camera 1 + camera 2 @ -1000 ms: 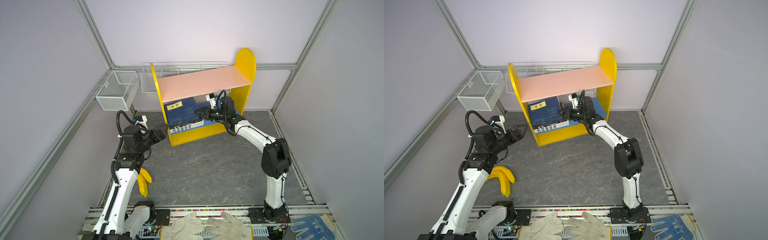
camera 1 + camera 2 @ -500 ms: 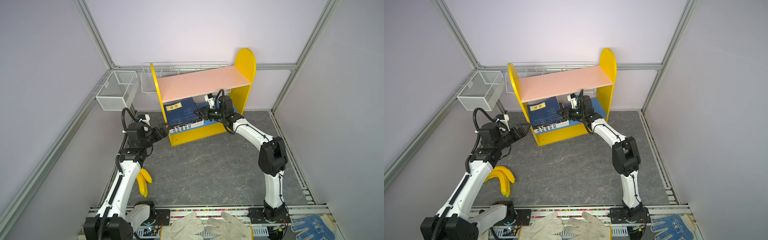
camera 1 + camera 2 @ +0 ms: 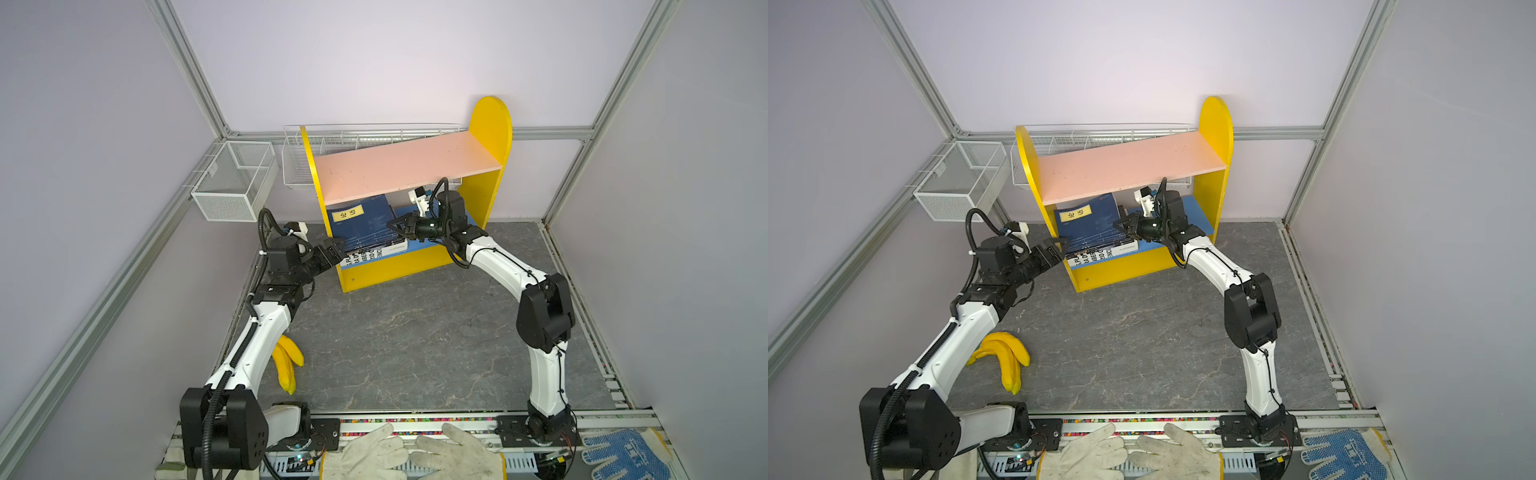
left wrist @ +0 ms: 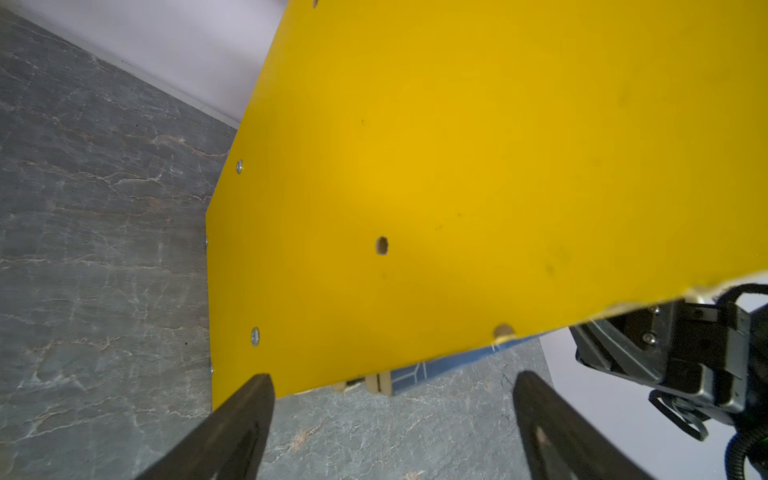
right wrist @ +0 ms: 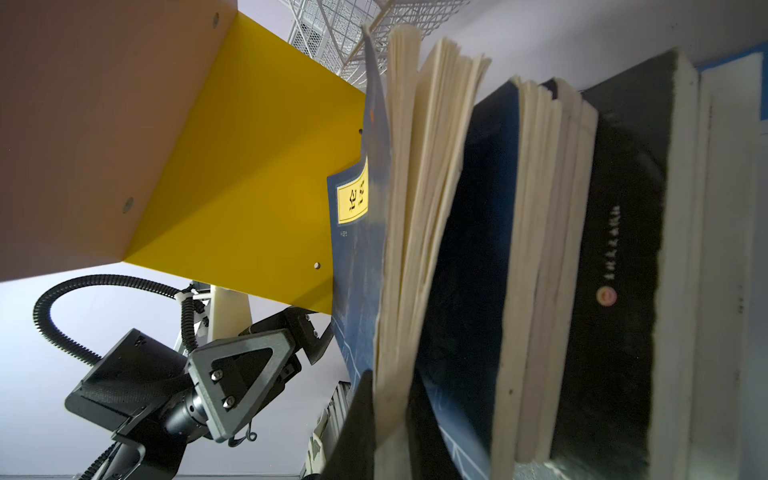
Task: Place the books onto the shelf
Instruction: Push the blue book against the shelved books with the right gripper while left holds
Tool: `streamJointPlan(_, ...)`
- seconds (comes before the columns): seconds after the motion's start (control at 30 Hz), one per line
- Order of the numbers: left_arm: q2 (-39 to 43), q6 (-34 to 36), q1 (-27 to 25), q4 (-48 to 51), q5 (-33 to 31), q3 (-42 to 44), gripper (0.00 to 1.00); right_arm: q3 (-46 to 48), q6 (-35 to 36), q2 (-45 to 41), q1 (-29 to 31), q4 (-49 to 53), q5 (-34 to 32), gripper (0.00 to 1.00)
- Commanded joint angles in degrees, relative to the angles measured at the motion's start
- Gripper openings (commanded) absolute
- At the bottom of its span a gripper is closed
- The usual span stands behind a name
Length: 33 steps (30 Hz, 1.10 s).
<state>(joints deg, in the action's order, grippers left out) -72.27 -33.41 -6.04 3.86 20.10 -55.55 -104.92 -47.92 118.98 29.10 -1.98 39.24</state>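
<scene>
Pinching the top book [image 3: 360, 218] on the shelf [image 3: 489, 124] with my right pincer [image 3: 392, 227], left pincer [image 3: 337, 246] wide apart, I think I should let go softly next.

High stereo pair, downward over everything; wrist cameras close beside shelf [image 4: 415, 166]

one shelf [image 3: 490, 124] is holding stacked books [image 3: 365, 224], count unclear; two wire baskets [image 3: 232, 183] are hanging behind it; one banana bunch [image 3: 286, 365] and three gloves [image 3: 365, 455] are lying before it.
</scene>
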Motion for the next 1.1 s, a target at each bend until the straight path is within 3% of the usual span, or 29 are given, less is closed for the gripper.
streamJointPlan(0.0, -1.7, 0.0, -0.7, -2.6, -2.5, -2.1, 0.91, -0.9, 2.7, 2.0, 0.7, 2.0, -0.1, 0.07)
streamJointPlan(0.2, -2.1, 0.7, -1.6, 0.3, -9.5, -0.2, 0.89, -1.1, 3.7, 1.7, 0.7, 3.5, -1.3, 0.09)
streamJointPlan(0.33, -2.1, 0.7, -1.7, 1.1, -10.8, 0.9, 0.89, -1.6, 4.1, 2.1, 0.6, 4.2, -1.9, 0.11)
streamJointPlan(0.47, -2.8, 1.0, -1.7, 1.5, -11.0, 0.8, 0.89, -2.7, 4.7, 2.5, 0.6, 5.4, -3.1, 0.18)
streamJointPlan(0.67, -3.2, 1.0, -1.7, 1.8, -10.8, 0.6, 0.88, -7.0, 8.4, 2.7, -0.3, 11.8, -9.7, 0.41)
streamJointPlan(0.8, -2.6, 0.9, -1.7, 1.9, -10.3, 0.5, 0.88, -10.1, 11.2, 3.3, -0.4, 15.6, -14.4, 0.46)
streamJointPlan(1.07, -0.1, 1.6, -1.7, 2.2, -7.8, -0.6, 0.88, -10.9, 13.3, 2.6, -0.3, 17.4, -17.1, 0.5)
